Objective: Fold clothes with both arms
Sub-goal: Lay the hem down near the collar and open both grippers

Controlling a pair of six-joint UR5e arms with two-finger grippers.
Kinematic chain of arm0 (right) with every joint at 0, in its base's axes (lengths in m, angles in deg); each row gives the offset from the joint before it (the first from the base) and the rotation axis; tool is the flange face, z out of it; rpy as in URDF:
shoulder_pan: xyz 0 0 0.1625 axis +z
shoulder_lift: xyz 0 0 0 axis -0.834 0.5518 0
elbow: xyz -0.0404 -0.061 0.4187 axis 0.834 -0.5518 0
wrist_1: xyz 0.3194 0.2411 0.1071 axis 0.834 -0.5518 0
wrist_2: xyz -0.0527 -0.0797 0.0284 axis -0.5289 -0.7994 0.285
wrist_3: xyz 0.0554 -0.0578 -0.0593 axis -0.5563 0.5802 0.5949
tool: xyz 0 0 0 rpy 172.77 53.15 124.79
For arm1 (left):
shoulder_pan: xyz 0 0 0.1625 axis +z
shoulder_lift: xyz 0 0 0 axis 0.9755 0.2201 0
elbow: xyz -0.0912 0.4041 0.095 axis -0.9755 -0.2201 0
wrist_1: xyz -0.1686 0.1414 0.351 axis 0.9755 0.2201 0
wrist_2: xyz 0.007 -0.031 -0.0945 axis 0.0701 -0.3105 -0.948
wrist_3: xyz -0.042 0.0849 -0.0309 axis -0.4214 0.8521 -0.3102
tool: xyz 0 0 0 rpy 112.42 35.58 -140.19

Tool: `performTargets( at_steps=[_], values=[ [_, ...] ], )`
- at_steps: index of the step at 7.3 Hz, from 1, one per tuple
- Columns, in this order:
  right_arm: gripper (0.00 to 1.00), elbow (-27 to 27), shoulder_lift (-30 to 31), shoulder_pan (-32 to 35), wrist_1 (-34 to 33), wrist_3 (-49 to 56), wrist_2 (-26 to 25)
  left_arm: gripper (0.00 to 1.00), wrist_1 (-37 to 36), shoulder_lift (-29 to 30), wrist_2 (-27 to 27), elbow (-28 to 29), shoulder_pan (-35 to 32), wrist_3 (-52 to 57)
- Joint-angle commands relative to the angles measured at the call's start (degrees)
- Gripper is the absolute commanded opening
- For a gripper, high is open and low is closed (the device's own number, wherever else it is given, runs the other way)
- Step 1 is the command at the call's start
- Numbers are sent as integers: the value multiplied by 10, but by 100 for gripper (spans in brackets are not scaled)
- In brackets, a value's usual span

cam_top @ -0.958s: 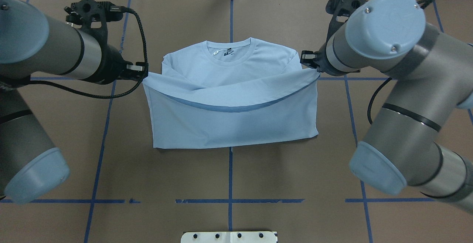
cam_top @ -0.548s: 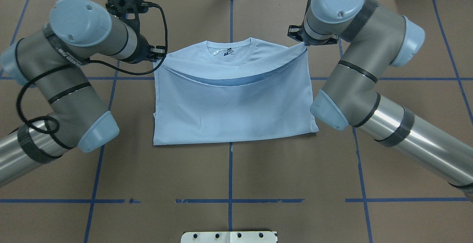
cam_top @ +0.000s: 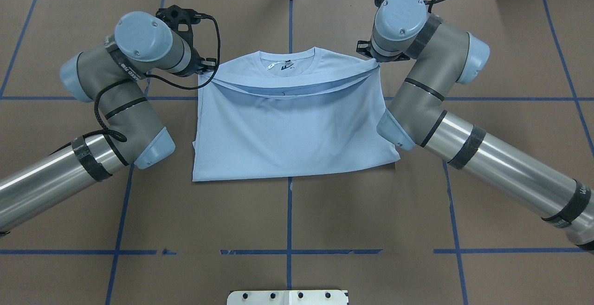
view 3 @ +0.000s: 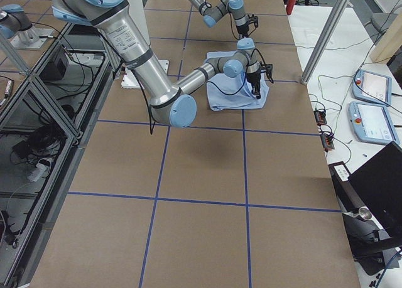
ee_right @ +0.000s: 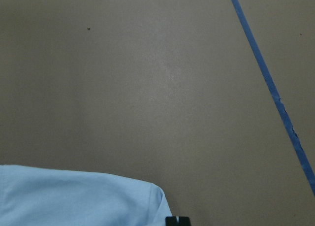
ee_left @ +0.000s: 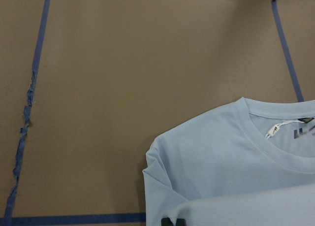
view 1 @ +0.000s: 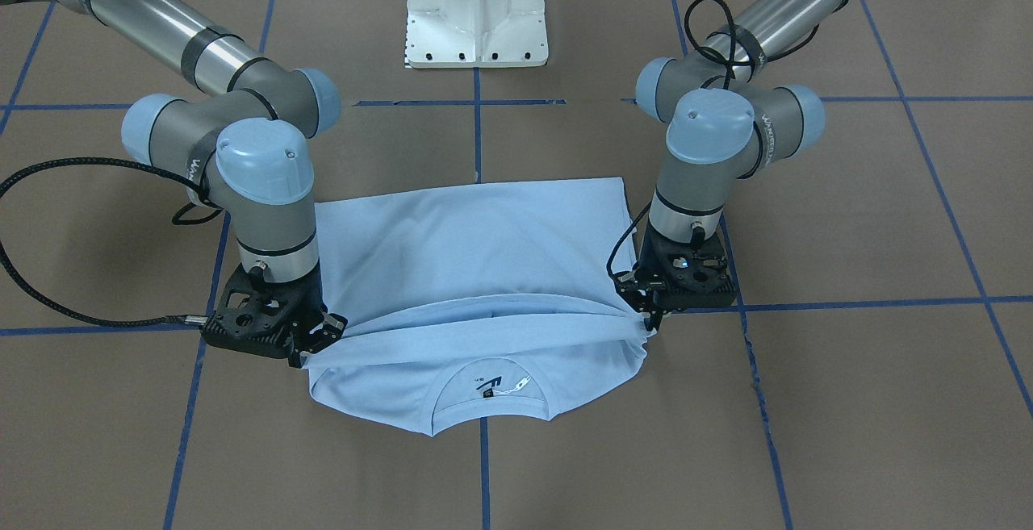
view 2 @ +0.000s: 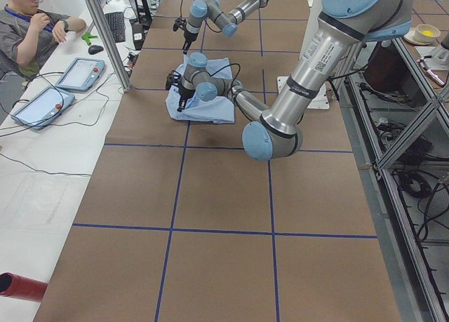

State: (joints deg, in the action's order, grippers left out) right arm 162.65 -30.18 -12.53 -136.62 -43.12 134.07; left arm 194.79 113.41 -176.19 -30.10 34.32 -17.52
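Observation:
The light blue T-shirt [cam_top: 292, 128] lies on the brown table, its lower half folded up toward the collar [cam_top: 287, 66]. The dark collar label shows; the chest print is hidden. My left gripper [cam_top: 205, 67] is shut on the hem's left corner, beside the left shoulder. My right gripper [cam_top: 375, 60] is shut on the hem's right corner, beside the right shoulder. The hem sags between them just short of the collar. In the front-facing view the left gripper [view 1: 650, 316] is on the right and the right gripper [view 1: 316, 338] on the left. The shirt [ee_left: 236, 157] shows in the left wrist view.
The white pedestal base [cam_top: 287, 297] stands at the table's near edge. Blue tape lines [cam_top: 288, 221] cross the brown table cover. An operator [view 2: 28, 27] sits beyond the far edge with two tablets [view 2: 42, 101]. Bare table lies on both sides of the shirt.
Both grippers have carried the hem farther toward the collar, and both arms have stretched out. The folded layer now covers most of the shirt's upper half.

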Motion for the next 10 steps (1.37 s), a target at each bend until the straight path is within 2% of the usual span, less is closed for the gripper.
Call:
performTargets(
  at_steps=[1, 6, 7, 8, 9, 10],
  values=[
    [0, -11, 5, -13, 5, 1, -5, 0, 20, 1, 1, 28, 3, 17],
    [0, -11, 6, -12, 4, 5, -10, 0, 22, 2, 0, 29, 2, 28],
    [43, -11, 8, -13, 6, 3, -10, 34, 30, 1, 0, 27, 2, 29],
    [99, -10, 5, -14, 7, 4, -21, 99, 65, -6, -1, 24, 0, 53],
    [100, -3, 5, -11, 8, 28, -15, 100, 76, -26, -7, -8, 2, 55],
    [100, 11, 8, -6, 20, 77, -10, 100, 74, -62, -20, -71, 5, 55]
  ],
)
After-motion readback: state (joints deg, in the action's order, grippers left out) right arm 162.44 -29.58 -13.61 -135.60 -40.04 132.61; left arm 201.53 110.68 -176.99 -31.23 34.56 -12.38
